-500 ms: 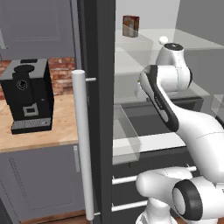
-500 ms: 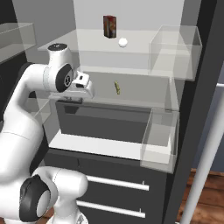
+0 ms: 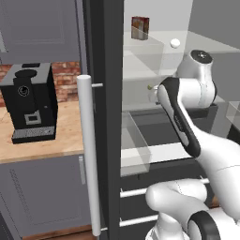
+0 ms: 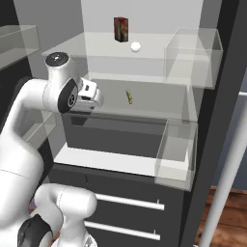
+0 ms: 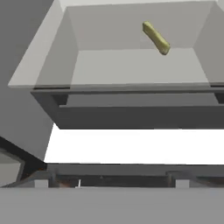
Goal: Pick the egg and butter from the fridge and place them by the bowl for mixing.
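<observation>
- Currently, claw [image 4: 94, 96]: I am holding it spread wide with nothing between the tips, hovering at the front of the open fridge [image 4: 212, 144], level with the middle shelf.
- Change since half a second ago: I am drifting back out of the fridge opening and slightly down; the wrist is sitting closer to my base than it was. None of the goods are moving.
- Meaning for the task: I am judging this as the approach step, with no pick made and both items still to fetch.
- Door handle [image 3: 89, 154]: the long pale bar is standing to my left, nearest the cameras, with the door swung open.
- Clear drawer [image 4: 176, 154]: it is hanging at the right below the shelf, apart from my reach line.
- Middle shelf [image 5: 131, 65]: its front lip is lying just ahead of the claw in the hand view.
- Butter [image 5: 156, 38]: the thin yellowish-green stick is lying on that shelf, toward the back and somewhat right of my line, well apart from the tips. I am taking it as the likelier first target, being on my level.
- Egg [image 4: 135, 47]: the small white oval is resting on the shelf above, untouched.
- Reddish-brown box [image 4: 120, 29]: it is standing upright just behind and left of the egg, farthest back; not a task item.
</observation>
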